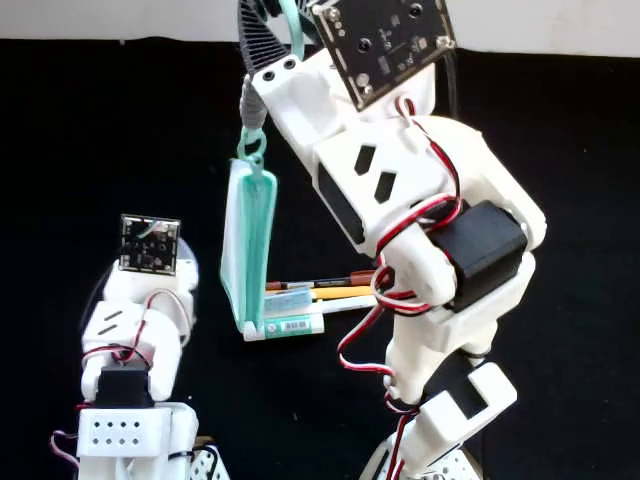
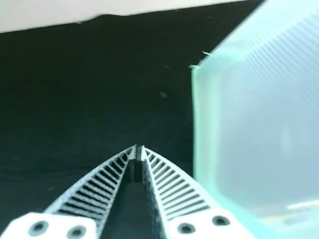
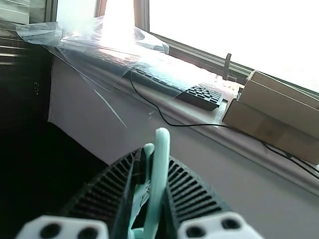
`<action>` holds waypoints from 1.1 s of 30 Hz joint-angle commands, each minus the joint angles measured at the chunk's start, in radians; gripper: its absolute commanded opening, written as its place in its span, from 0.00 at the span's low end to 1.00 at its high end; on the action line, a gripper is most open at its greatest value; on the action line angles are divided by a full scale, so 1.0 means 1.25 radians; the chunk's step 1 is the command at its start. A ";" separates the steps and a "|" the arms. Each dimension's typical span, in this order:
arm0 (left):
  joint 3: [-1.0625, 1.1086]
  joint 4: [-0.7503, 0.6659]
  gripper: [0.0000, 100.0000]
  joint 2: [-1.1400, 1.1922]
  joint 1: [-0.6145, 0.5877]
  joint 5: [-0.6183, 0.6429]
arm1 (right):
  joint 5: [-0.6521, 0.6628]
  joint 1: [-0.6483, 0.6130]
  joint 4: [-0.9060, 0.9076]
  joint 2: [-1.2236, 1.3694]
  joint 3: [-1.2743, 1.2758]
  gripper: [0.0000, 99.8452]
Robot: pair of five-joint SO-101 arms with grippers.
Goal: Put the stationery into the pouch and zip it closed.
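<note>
A translucent teal pouch (image 1: pixel 246 245) hangs upright, its lower end at the black table. My right gripper (image 1: pixel 280 28) is above it, shut on the pouch's teal loop (image 3: pixel 160 164), which runs up between the right gripper's (image 3: pixel 152 155) ribbed fingers. Pens and a pencil (image 1: pixel 325 290) and a white labelled stick (image 1: pixel 292 325) lie on the table, poking out sideways from the pouch's lower end; how far inside they reach is hidden. My left gripper (image 2: pixel 136 149) is shut on nothing, low beside the pouch wall (image 2: pixel 259 144), just apart from it.
The table is covered in black cloth (image 1: pixel 560 120). The right arm's white body (image 1: pixel 430 230) looms over the stationery's right ends. A white wall edge (image 2: pixel 45 15) lies beyond the cloth. Past the table, a ledge holds a keyboard (image 3: pixel 199 92) and boxes (image 3: pixel 279 114).
</note>
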 commanded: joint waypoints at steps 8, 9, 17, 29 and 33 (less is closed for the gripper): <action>0.085 -0.095 0.01 0.003 0.226 0.020 | -0.017 0.002 0.002 -0.028 -0.018 0.01; 0.085 -0.134 0.01 0.003 0.253 0.027 | -0.037 -0.008 0.002 -0.028 -0.018 0.01; 0.039 -0.226 0.01 0.073 0.322 0.092 | -0.126 -0.106 0.007 -0.028 -0.018 0.01; -0.158 -0.293 0.01 0.463 0.379 0.088 | -0.136 -0.153 0.066 -0.034 -0.025 0.01; -0.168 -0.336 0.01 0.562 0.379 0.088 | -0.136 -0.153 0.129 -0.031 -0.025 0.01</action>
